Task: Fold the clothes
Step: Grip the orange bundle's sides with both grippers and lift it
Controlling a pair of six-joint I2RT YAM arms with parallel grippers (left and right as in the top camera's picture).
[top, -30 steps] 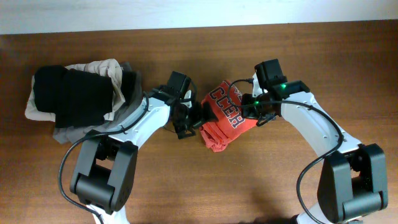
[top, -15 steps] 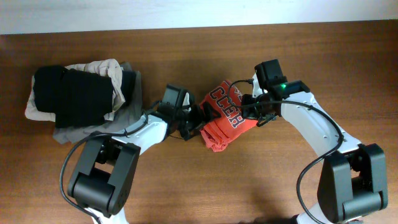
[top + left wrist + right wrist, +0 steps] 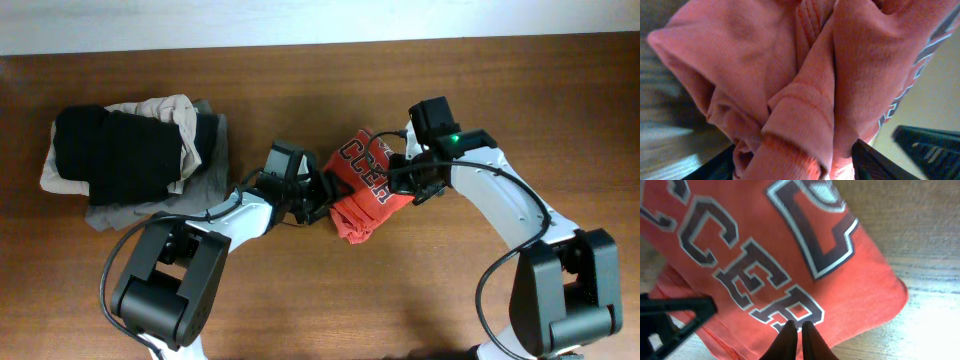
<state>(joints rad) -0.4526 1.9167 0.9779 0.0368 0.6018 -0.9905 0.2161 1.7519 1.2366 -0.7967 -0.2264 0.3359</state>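
Red-orange T-shirt [image 3: 365, 190] bunched mid-table [image 3: 300, 80], left claw [image 3: 314, 197] at its 9 o'clock edge, cloth between its fingers [image 3: 870, 161], grip unclear, right claw [image 3: 800, 336] clenched, tips above the lettering, 3 o'clock side, folded garments [image 3: 130, 160] further off at 9 o'clock.

Brown wooden surface [image 3: 450, 60] stretching wide, and over at its left sits a pile of folded clothes, black garment [image 3: 120, 155] on top, beige garment [image 3: 170, 105] and grey garment [image 3: 120, 215] poking out beneath, while a bunched red-orange T-shirt [image 3: 362, 190] lies near the middle, apart from that pile.
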